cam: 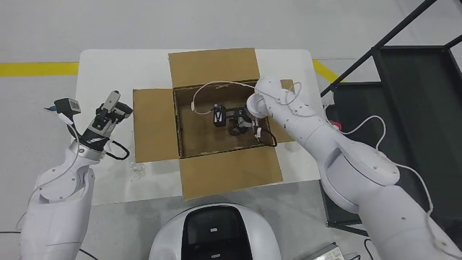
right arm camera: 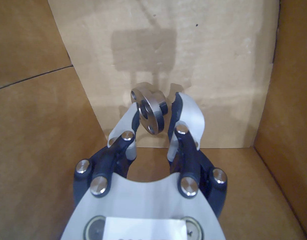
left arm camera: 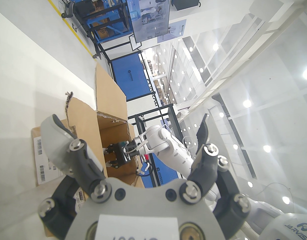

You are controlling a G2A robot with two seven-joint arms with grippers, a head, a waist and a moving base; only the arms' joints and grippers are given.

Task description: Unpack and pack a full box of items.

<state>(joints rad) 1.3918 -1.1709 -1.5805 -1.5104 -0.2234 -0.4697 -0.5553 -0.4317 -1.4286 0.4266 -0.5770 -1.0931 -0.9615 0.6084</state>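
An open cardboard box [cam: 213, 66] stands in the middle of the white table [cam: 115, 72], flaps folded outward. My right gripper [cam: 224, 115] is down inside it, near the middle of its floor. In the right wrist view that gripper [right arm camera: 156, 104] is closing around a round metal flange [right arm camera: 148, 112] with bolt holes, resting on the box floor and facing one brown inner wall [right arm camera: 168, 38]. My left gripper [cam: 112, 112] hangs over the table left of the box; its fingers [left arm camera: 56, 136] are spread wide with nothing between them. From there the right gripper [left arm camera: 113, 156] shows inside the box [left arm camera: 108, 106].
A black metal rack [cam: 411, 79] stands off the table's right side. A white cable [cam: 216, 85] from the right arm loops over the box opening. The box's outer left wall [left arm camera: 43, 156] carries barcode labels. Bare table lies to the left of the box.
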